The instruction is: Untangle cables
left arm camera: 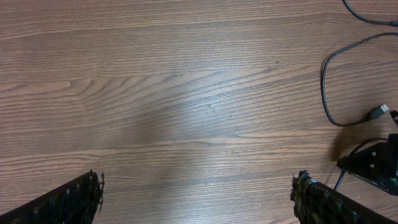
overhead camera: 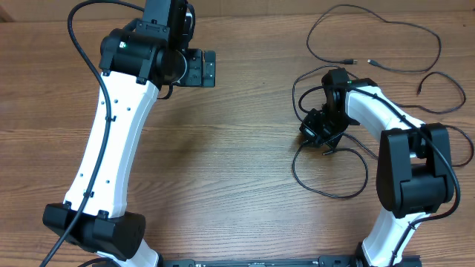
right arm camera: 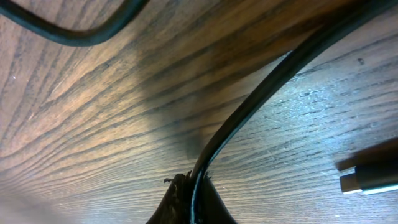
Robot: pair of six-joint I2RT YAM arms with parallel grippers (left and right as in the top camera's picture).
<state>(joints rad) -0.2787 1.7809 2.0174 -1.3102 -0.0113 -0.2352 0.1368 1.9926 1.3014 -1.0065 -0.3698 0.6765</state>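
- Here the right gripper (overhead camera: 320, 135) sits low at right centre of the overhead view, jaws pinched on a cable (right arm camera: 249, 107), probably to draw it out of the cables (overhead camera: 294, 169) looped around it.
- The left gripper (overhead camera: 202, 68), upper left, hangs open and empty above the table (left arm camera: 186, 93), likely waiting.
- A loose cable (overhead camera: 373, 62) lies apart, upper right.

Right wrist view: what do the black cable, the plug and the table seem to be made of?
Black cable: likely rubber or PVC sheath, smooth, slight sheen along its edge. Plug: dark moulded plastic body, bright tip that looks metallic. Table: wood-grain surface, semi-gloss with glare; solid wood or laminate cannot be told.
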